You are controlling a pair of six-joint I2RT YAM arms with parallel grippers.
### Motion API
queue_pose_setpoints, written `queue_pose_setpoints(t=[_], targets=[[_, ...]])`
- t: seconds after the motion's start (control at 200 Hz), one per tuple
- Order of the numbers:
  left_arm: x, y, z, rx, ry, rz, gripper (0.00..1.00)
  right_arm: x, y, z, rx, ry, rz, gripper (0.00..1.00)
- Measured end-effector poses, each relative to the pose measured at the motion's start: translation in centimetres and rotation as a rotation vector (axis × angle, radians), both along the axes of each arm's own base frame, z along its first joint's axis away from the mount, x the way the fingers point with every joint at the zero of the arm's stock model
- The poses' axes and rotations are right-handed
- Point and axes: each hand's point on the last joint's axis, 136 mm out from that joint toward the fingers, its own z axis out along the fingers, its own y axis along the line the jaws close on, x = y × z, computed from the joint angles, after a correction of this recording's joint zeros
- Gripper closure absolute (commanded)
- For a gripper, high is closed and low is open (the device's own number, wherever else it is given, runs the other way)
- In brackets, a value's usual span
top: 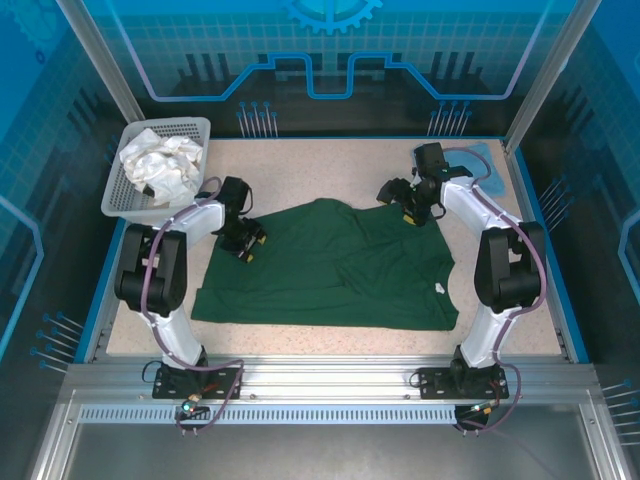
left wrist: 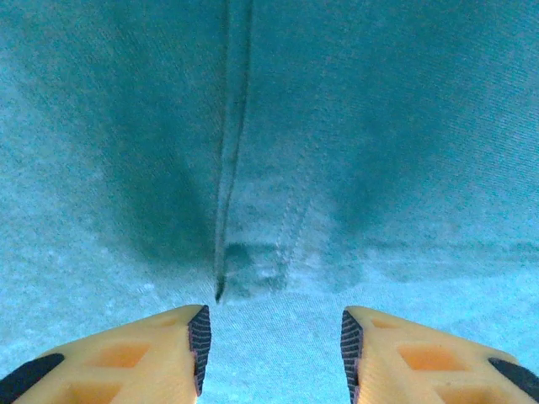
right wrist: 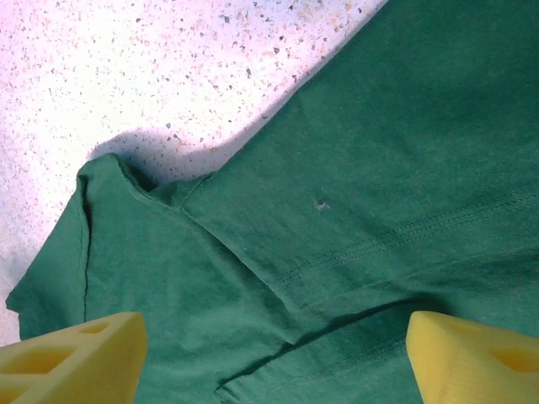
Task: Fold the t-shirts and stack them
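**Left jaws.** Open: the 2 yellow tips stand apart with nothing clamped between them. They sit low over the dark green t-shirt [left wrist: 354, 126]. Just ahead of the gap, a stitched side seam [left wrist: 232, 151] runs down to meet the hem. From above, these jaws are at the shirt's far left corner, at the end of the left arm [top: 160, 270].

**Right jaws.** Open wide: the 2 yellow tips sit at opposite edges of the wrist view, with nothing held. Below them lies a sleeve [right wrist: 126, 261] of the same shirt, one flap creased over itself. A double row of stitching [right wrist: 421, 227] crosses the cloth. The speckled surface [right wrist: 168, 67] shows bare beyond the sleeve's edge. From above, these jaws hang over the shirt's far right part, carried by the right arm [top: 510, 265].

**Garment.** The dark green t-shirt [top: 340, 265] lies spread and slightly rumpled on the middle of the surface [top: 330, 165], between the 2 arms. Its small white neck label [top: 438, 289] is near the right edge.

**Surroundings.** A light blue t-shirt [top: 480, 155] lies at the far right corner of the surface, behind the right arm and apart from the green one. A white mesh basket [top: 112, 200] sits at the far left corner, holding crumpled white cloth [top: 160, 165].
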Motion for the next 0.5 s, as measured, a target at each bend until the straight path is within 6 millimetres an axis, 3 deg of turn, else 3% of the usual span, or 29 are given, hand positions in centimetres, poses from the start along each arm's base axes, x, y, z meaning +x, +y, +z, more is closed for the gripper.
queue_pose_setpoints(t=[0.12, 0.5], targets=[[-0.32, 0.18, -0.43, 0.011, 0.020, -0.001, 0.53, -0.05, 0.11, 0.03, 0.006, 0.001, 0.005, 0.20], [0.21, 0.28, -0.81, 0.029, 0.022, -0.047, 0.75, -0.11, -0.15, -0.13, 0.005, 0.004, 0.006, 0.22]])
